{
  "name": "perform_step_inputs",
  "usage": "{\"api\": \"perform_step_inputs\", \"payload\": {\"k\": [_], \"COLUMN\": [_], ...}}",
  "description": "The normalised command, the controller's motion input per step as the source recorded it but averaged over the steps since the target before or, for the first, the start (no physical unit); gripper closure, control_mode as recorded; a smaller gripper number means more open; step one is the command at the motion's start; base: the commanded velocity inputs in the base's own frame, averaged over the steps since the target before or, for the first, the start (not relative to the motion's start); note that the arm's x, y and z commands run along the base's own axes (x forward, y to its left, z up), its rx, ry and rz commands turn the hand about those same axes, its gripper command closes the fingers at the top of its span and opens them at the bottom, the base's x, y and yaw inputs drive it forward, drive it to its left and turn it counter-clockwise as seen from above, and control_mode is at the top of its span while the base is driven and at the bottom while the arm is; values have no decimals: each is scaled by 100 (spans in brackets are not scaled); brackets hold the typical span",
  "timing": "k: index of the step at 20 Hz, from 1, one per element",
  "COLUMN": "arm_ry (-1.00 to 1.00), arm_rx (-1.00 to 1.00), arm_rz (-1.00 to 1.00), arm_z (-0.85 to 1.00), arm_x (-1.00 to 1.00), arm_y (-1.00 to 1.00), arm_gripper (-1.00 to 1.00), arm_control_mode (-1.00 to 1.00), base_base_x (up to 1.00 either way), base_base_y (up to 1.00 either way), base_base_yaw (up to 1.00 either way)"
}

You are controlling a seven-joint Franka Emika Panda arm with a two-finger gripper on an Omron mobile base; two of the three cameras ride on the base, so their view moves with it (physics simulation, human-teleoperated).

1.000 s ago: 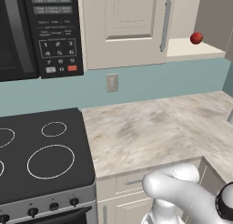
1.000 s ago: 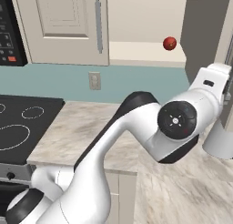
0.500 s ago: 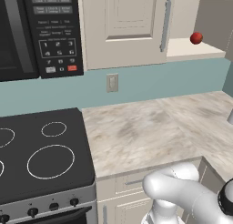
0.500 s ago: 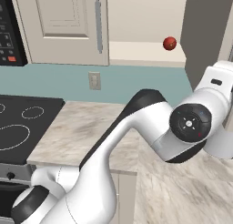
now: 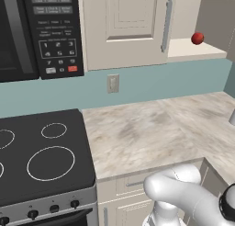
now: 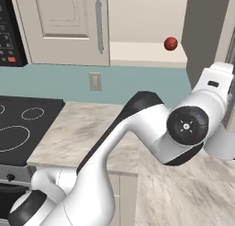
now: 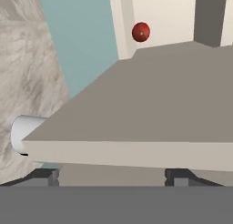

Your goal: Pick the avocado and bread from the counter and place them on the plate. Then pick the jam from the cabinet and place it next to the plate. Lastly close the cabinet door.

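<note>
Swung farther right, spread empty fingers sit well below jam.

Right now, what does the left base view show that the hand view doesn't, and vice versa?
Left base view alone: the black microwave, the stove top, the wall outlet and the closed door's silver bar handle. Hand view alone: the gripper, fingertips apart, under the swung-open cabinet door, and a white cylinder on the counter. Both: the jam on the cabinet shelf, the marble counter and the teal wall.
</note>
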Motion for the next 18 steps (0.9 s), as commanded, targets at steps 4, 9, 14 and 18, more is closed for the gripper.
{"api": "perform_step_inputs", "payload": {"k": [4, 9, 14, 18], "arm_ry": [0, 0, 0, 0], "arm_rx": [0, 0, 1, 2], "arm_rz": [1, 8, 13, 20], "arm_z": [-27, -29, -26, -20], "arm_x": [62, 89, 100, 100], "arm_y": [43, 31, 28, 35], "arm_gripper": [-100, -100, -100, -100], "arm_control_mode": [-100, -100, -100, -100], "base_base_x": [0, 0, 0, 0], "base_base_y": [0, 0, 0, 0], "base_base_yaw": [0, 0, 0, 0]}}
